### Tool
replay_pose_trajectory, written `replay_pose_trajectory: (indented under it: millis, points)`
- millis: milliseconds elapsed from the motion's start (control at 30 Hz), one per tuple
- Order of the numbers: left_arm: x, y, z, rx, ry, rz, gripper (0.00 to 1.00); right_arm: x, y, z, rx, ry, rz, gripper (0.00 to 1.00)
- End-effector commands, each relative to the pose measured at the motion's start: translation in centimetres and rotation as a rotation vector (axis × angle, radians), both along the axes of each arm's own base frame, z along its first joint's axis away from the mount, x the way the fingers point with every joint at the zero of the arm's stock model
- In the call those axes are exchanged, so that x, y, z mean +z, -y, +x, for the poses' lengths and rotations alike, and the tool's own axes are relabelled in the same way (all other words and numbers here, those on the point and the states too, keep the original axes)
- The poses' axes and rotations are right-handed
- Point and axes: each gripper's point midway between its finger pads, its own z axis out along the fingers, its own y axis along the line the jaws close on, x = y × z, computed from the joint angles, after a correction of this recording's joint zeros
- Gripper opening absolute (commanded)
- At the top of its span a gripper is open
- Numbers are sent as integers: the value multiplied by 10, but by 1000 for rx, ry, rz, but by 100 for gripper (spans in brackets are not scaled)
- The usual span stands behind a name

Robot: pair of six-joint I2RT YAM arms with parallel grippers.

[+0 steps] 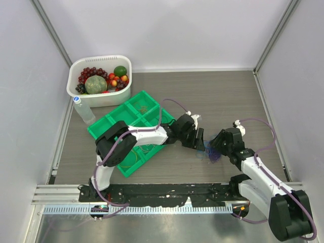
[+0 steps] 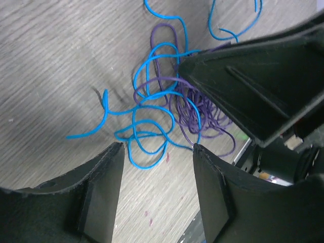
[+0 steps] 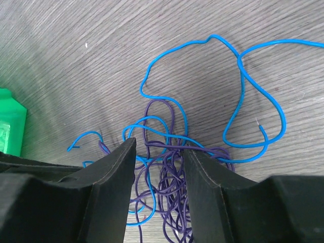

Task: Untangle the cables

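Tangle of thin blue wire (image 2: 106,104) and thin purple wire (image 3: 169,202) is lying on the grey wood-grain table (image 1: 228,96) between our arms. We are holding both jaws apart: right gripper (image 3: 159,144) straddling the purple bundle, left gripper (image 2: 158,147) facing blue loops at twelve o'clock. Right looks nearer.

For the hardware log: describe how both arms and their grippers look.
Both arms have white link shells with black joints: left arm, right arm. A lilac hose loops loosely along each. The left gripper and right gripper are matte black, each with two broad, wedge-shaped fingers.
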Motion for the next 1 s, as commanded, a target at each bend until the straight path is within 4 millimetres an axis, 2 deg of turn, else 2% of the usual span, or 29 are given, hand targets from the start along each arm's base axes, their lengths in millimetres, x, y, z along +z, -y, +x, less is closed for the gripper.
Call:
replay_pose_trajectory:
  millis: [0, 100, 333, 600, 733, 800, 867, 967]
  points:
    - [9, 19, 15, 48, -11, -32, 58, 0, 0, 7, -25, 2, 9, 48]
    - [6, 21, 20, 76, -15, -26, 56, -3, -2, 6, -16, 1, 18, 48]
    - [-1, 16, 27, 114, 1, 18, 59, 0, -3, 6, -15, 18, 25, 48]
    - [20, 6, 40, 160, 98, 12, 60, 3, -4, 7, -5, 26, 25, 48]
    - [28, 1, 46, 159, 165, 34, 45, 4, -5, 8, 4, 30, 26, 48]
    - [28, -3, 48, 150, 184, 65, 41, 5, -6, 8, 9, 29, 29, 48]
    - [28, -7, 49, 130, 207, 89, 42, 6, -7, 8, 13, 33, 31, 48]
    - [33, -8, 49, 94, 238, 104, 52, 6, -7, 8, 15, 35, 29, 48]
